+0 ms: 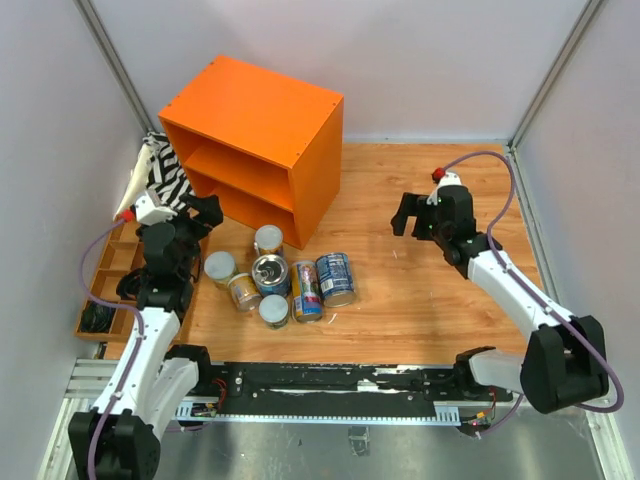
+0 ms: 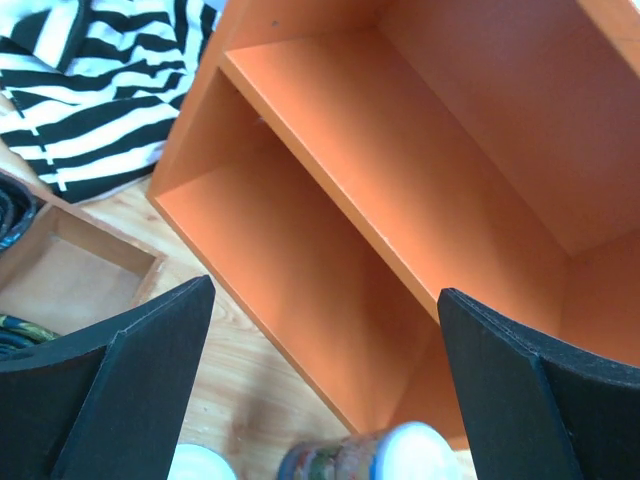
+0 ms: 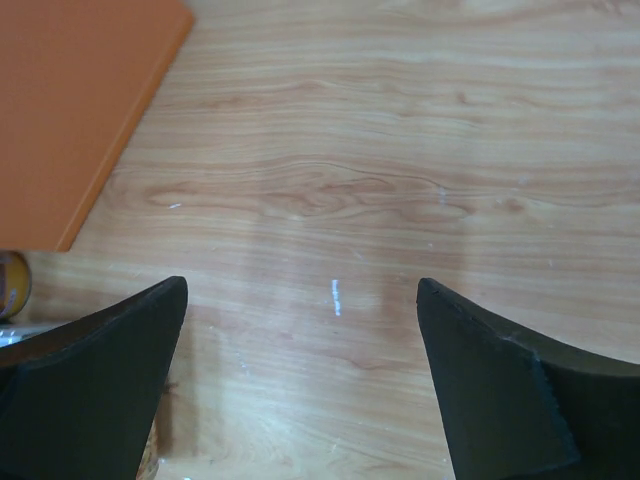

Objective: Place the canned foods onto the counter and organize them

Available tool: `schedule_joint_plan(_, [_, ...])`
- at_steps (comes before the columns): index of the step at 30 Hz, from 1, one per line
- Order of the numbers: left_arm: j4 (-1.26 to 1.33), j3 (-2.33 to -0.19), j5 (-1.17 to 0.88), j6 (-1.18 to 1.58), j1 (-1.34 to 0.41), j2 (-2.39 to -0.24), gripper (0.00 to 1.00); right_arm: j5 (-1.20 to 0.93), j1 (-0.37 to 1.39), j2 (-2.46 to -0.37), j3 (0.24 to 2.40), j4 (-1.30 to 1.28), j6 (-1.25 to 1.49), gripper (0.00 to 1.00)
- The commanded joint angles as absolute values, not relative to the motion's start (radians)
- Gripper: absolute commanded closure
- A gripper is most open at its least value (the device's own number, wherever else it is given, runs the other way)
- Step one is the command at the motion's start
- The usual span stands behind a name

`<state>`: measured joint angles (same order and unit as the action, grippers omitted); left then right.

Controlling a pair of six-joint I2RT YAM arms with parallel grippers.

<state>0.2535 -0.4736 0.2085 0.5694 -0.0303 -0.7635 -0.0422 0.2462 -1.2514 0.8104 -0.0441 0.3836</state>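
Observation:
Several cans lie clustered on the wood floor in front of the orange counter [image 1: 262, 125]: small white-lidded cans [image 1: 219, 267], a wide silver-topped can [image 1: 271, 274] standing, a blue can [image 1: 336, 278] on its side, and a slim colourful can [image 1: 306, 291]. My left gripper [image 1: 200, 215] is open and empty, just left of the cluster, facing the counter's empty inner shelf [image 2: 400, 180]. A standing can [image 2: 370, 455] and a white lid [image 2: 205, 465] show below its open fingertips [image 2: 190, 310]. My right gripper [image 1: 408, 215] is open and empty above bare wood, right of the counter.
A black-and-white striped cloth [image 1: 165, 175] lies left of the counter, behind the low brown compartmented tray [image 1: 105, 275] by the left wall. The counter's corner [image 3: 70, 110] and a can's edge [image 3: 12, 285] show at the left of the right wrist view.

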Motion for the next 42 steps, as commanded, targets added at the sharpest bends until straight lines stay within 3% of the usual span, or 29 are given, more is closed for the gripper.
schedule_joint_plan(1, [-0.052, -0.605, 0.112, 0.581, -0.058, -0.786, 0.02, 0.001, 0.321, -1.227, 0.839, -0.085, 0.329, 0.02])
schedule_joint_plan(11, [-0.345, -0.765, 0.143, 0.501, -0.219, -0.866, 0.04, 0.063, 0.579, -1.264, 0.903, -0.151, 0.281, 0.02])
schedule_joint_plan(24, [-0.403, -0.784, 0.067, 0.468, -0.272, -0.896, 0.04, 0.100, 0.775, -1.395, 0.953, -0.178, 0.328, 0.02])
schedule_joint_plan(42, [-0.419, -0.810, -0.023, 0.436, -0.277, -0.876, 0.04, 0.110, 0.849, -1.647, 1.124, -0.274, 0.424, 0.02])
